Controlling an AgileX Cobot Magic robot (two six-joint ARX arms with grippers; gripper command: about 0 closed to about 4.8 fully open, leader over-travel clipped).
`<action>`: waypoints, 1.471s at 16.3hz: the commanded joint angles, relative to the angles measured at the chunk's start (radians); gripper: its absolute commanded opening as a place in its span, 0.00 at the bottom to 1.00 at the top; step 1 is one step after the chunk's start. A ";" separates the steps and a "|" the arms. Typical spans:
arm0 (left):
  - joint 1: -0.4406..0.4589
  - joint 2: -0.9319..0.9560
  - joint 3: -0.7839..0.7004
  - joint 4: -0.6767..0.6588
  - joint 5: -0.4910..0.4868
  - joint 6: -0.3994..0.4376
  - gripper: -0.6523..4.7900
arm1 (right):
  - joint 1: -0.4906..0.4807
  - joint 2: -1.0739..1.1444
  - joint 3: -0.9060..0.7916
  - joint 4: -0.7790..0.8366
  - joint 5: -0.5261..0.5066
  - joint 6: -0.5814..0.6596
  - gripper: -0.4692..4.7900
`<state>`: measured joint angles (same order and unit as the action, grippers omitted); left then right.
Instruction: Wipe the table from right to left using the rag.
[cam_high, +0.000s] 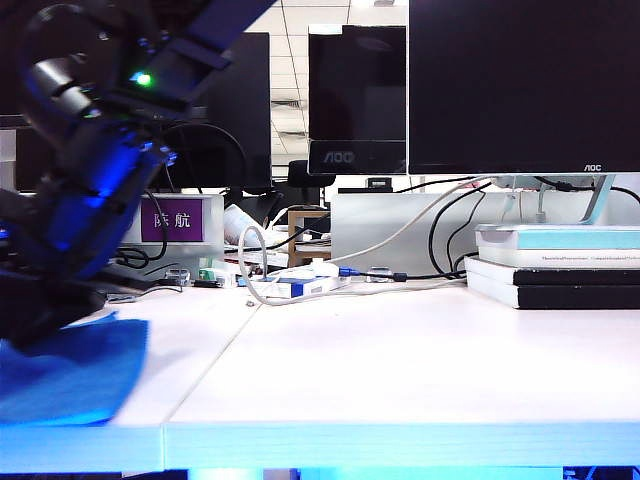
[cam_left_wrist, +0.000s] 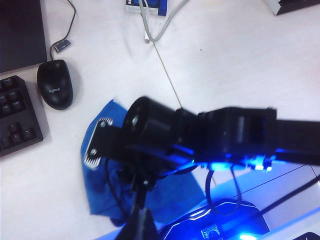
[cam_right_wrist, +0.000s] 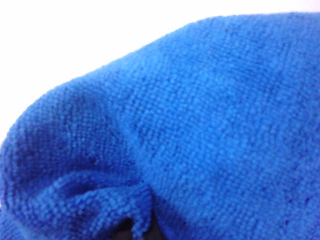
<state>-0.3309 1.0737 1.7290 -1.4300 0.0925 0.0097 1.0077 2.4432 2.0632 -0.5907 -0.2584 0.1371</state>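
The right claw (cam_right_wrist: 137, 231) is down low on the left part of the desk (cam_high: 400, 360). Its black arm (cam_left_wrist: 225, 135) reaches across from the other side and glows with blue light. The claw is shut tight. The blue rag (cam_high: 70, 375) is right under it and all around it. In the right wrist view the fuzzy rag fills almost everything, and it bunches into a little fold right at the claw tips. So the claw is holding the rag.

The rag lies rumpled and flat on the desk, near the front edge. One side of it spreads out from under the claw toward the thin seam (cam_high: 215, 360) in the desk. The seam runs just beside the rag and does not touch it.

A black mouse (cam_left_wrist: 55, 84) sits near the claw, behind the rag and apart from it. A dark keyboard (cam_left_wrist: 17, 117) lies just beside the mouse.

Far from the claw, across the wide white desk, a pile of books (cam_high: 560, 265) rests under a big black screen (cam_high: 520, 85). A white cable (cam_high: 255, 265) loops at the back of the desk, well apart from the claw.

The left claw does not show plainly in any picture. I cannot tell if it is wide or narrow. Its camera looks down from high above the rag and the right arm.
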 joint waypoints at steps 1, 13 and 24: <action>0.000 -0.003 0.003 -0.003 -0.003 0.000 0.11 | 0.027 0.041 -0.012 -0.024 -0.010 0.024 0.08; 0.000 -0.013 0.003 -0.003 -0.003 0.000 0.11 | 0.053 0.133 0.138 -0.043 -0.006 0.051 0.08; 0.000 -0.016 0.003 -0.003 -0.003 0.000 0.11 | 0.051 0.132 0.138 -0.060 0.009 0.045 0.08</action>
<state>-0.3309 1.0630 1.7290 -1.4300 0.0925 0.0097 1.0554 2.5504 2.2147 -0.5674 -0.2813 0.1856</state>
